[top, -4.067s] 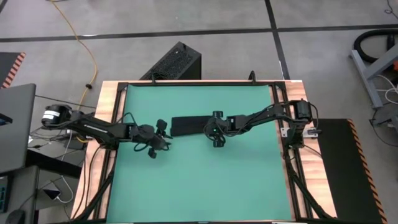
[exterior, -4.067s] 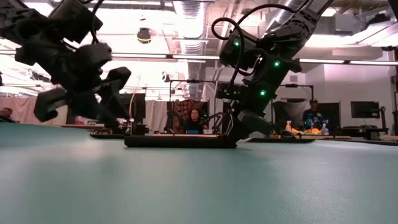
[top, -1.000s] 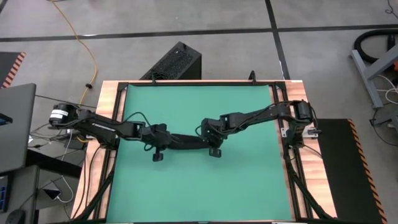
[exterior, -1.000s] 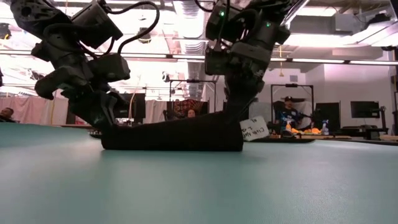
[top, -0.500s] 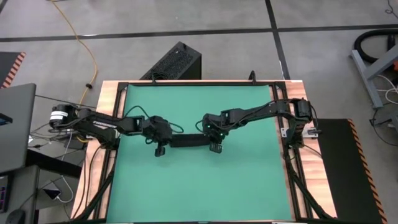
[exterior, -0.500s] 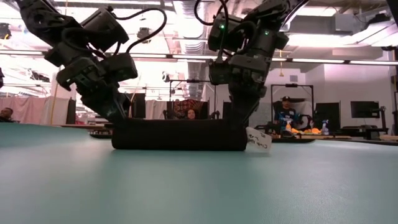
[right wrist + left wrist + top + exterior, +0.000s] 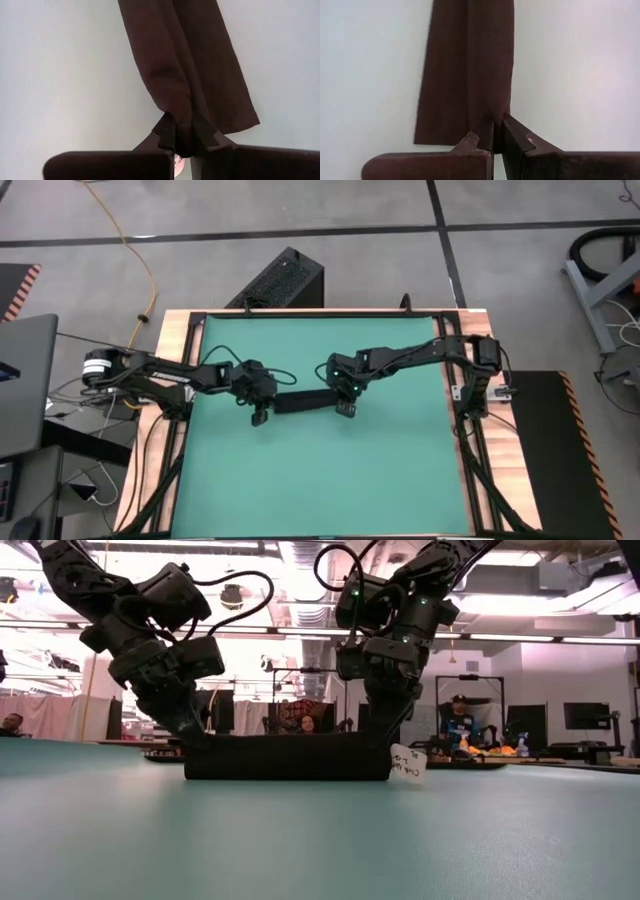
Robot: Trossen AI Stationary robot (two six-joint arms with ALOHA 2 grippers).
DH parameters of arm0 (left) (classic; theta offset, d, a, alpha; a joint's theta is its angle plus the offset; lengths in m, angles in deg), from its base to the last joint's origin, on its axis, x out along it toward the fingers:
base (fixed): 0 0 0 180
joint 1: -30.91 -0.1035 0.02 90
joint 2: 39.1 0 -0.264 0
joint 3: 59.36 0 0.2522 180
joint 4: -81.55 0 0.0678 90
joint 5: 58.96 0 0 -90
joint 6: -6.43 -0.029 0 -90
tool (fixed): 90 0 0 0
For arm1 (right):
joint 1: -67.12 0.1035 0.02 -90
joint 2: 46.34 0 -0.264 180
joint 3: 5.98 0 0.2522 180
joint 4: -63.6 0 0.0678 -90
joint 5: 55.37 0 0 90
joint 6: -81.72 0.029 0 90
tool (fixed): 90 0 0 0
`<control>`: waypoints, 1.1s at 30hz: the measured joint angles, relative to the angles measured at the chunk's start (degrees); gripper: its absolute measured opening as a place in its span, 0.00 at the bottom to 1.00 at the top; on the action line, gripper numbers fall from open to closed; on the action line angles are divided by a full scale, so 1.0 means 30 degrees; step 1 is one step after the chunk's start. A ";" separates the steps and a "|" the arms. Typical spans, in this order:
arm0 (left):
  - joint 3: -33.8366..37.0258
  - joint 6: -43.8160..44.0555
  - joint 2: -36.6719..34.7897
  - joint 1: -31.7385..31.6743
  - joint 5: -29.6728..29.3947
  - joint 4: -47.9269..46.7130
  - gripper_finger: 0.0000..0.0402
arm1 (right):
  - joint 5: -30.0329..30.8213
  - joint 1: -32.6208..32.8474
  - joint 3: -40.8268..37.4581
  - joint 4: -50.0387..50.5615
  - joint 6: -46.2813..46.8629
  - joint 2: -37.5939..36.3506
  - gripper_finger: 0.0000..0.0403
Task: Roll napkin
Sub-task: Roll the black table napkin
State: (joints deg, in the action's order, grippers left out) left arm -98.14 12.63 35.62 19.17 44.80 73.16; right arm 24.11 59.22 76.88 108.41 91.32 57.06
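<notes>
The napkin (image 7: 305,401) is a narrow black strip of cloth across the middle of the green mat (image 7: 320,480), with both grippers shut on it. In the low view the napkin (image 7: 288,757) stands as a low band with its lower edge on the mat. A small white tag (image 7: 408,764) hangs at its right end. My left gripper (image 7: 262,404) is at the napkin's left end. My right gripper (image 7: 343,400) is at its right end. My left gripper pinches the upper fold at the napkin's left end (image 7: 489,121) between its two fingertips, slanting down from the table's left. The strip runs away from the fingers along their line, and its lower part lies on the mat. My right gripper pinches a bunched fold at the napkin's right end (image 7: 181,120) between its fingertips, several layers gathered, slanting down from the table's right. The top edge (image 7: 290,736) runs straight and level to the other gripper, and the lower edge rests on the mat.
A rigid black box with vent slots (image 7: 280,280) stands on the floor beyond the table's far edge. A wooden frame (image 7: 180,340) borders the mat. Bare mat lies on the near and far sides of the napkin. People (image 7: 305,725) sit in the room behind.
The left gripper has closed on the napkin's left end; the right gripper is still shut on its right end. The napkin's top edge was down near the mat; it now runs level between the grippers.
</notes>
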 joint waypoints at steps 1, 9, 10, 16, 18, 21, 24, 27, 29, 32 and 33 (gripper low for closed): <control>0.0000 -0.0086 0.0212 0.0000 0.0000 0.0030 0.00 | 0.0000 -0.0072 0.0000 -0.0006 -0.0014 0.0000 0.08; 0.0000 -0.0401 0.1531 0.0000 -0.0678 0.0720 0.00 | 0.0277 -0.0839 0.0022 0.0019 -0.0522 0.0553 0.08; 0.0000 -0.0404 0.1604 0.0000 -0.0678 0.0763 0.00 | 0.0298 -0.0932 0.0022 0.0008 -0.0576 0.0796 0.08; 0.0000 -0.0327 0.1609 -0.0051 -0.0684 0.0668 0.00 | -0.0322 -0.1368 0.0070 -0.0629 -0.1290 0.1726 0.08; -0.0122 -0.0317 0.1489 -0.0051 -0.0426 0.0381 0.00 | -0.0398 -0.1428 0.0066 -0.0552 -0.1307 0.1554 0.08; -0.0637 -0.0346 0.1298 -0.0051 -0.0286 -0.0295 0.00 | -0.0321 -0.1461 0.0051 -0.0434 -0.1415 0.1103 0.08; -0.1141 -0.0853 0.1298 -0.0133 -0.0383 -0.0434 0.00 | -0.0209 -0.1683 0.0051 -0.0420 -0.1530 0.0867 0.08; -0.1465 -0.1373 0.1378 -0.0373 -0.0467 -0.0783 0.00 | -0.0215 -0.1861 0.0044 -0.0414 -0.1523 0.0940 0.08; -0.1700 -0.1395 0.1378 -0.0604 -0.0510 -0.1206 0.00 | -0.0212 -0.1878 0.0044 -0.0429 -0.1531 0.0940 0.08; -0.1871 -0.1393 0.1378 -0.0934 -0.0517 -0.1339 0.00 | 0.0045 -0.1879 0.0036 -0.0548 -0.1665 0.0832 0.08; -0.1889 -0.1446 0.1378 -0.1034 -0.0593 -0.1335 0.00 | 0.0163 -0.1919 0.0057 -0.0597 -0.1721 0.0799 0.08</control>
State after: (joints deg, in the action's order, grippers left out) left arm -103.80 8.29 39.75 16.06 43.02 69.16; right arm 24.60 53.46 77.05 106.62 86.16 59.45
